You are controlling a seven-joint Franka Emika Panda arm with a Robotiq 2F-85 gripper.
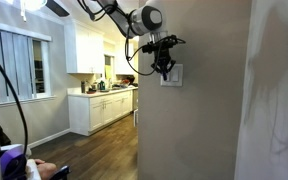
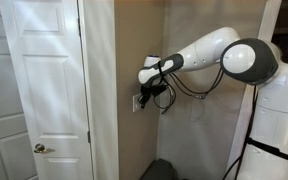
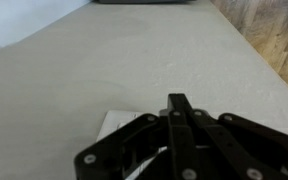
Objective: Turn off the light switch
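Note:
The light switch (image 1: 172,76) is a small white square plate on the beige wall; it also shows in an exterior view (image 2: 139,102). My gripper (image 1: 165,66) hangs right in front of the plate, fingers pointing down over it, touching or nearly touching. In an exterior view my gripper (image 2: 150,92) is at the plate's upper right edge. In the wrist view the black fingers (image 3: 179,125) are pressed together and cover most of the white plate (image 3: 117,123). The gripper is shut and holds nothing.
A white panelled door (image 2: 39,90) with a knob stands beside the wall corner. A kitchen with white cabinets (image 1: 102,105) and a wood floor lies behind. My cables (image 2: 189,90) loop near the wall. A person's hand (image 1: 44,170) is at the bottom left.

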